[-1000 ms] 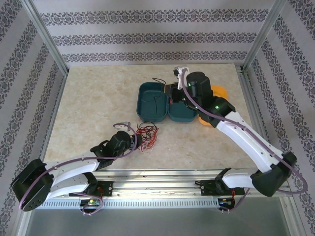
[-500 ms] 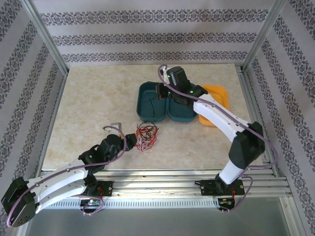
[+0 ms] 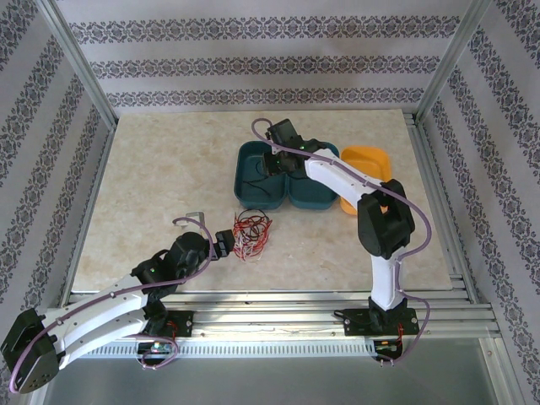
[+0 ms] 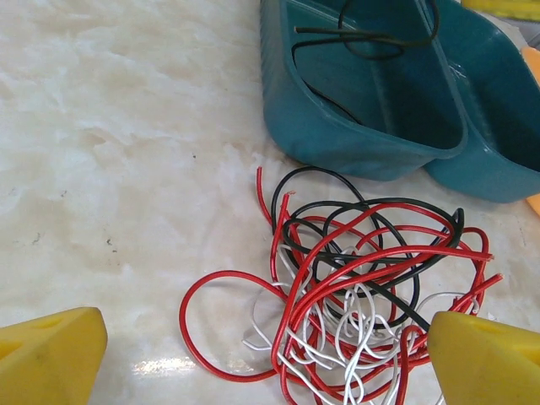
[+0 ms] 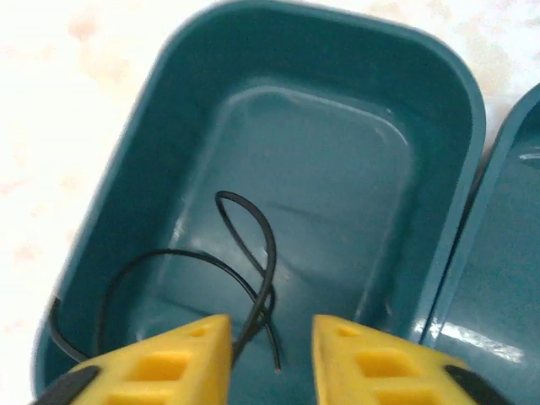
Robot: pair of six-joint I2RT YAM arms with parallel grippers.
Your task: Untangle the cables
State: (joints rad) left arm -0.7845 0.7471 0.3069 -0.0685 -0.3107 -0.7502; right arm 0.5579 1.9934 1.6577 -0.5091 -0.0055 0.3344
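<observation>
Cables (image 4: 371,295) tangled on table (image 4: 126,126) beside teal tray (image 4: 354,143); one black cable (image 5: 253,253) laid in tray | right gripper (image 5: 271,354) slightly parted, empty | left gripper (image 4: 268,359) wide, empty | next: one more to be pinched out.

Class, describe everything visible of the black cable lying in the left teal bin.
The black cable is a thin, glossy wire lying loose on the floor of the left teal bin. It curls into one narrow, self-crossing loop, with a wider arc reaching the wall. The right gripper hangs open above it; contact unclear.
</observation>
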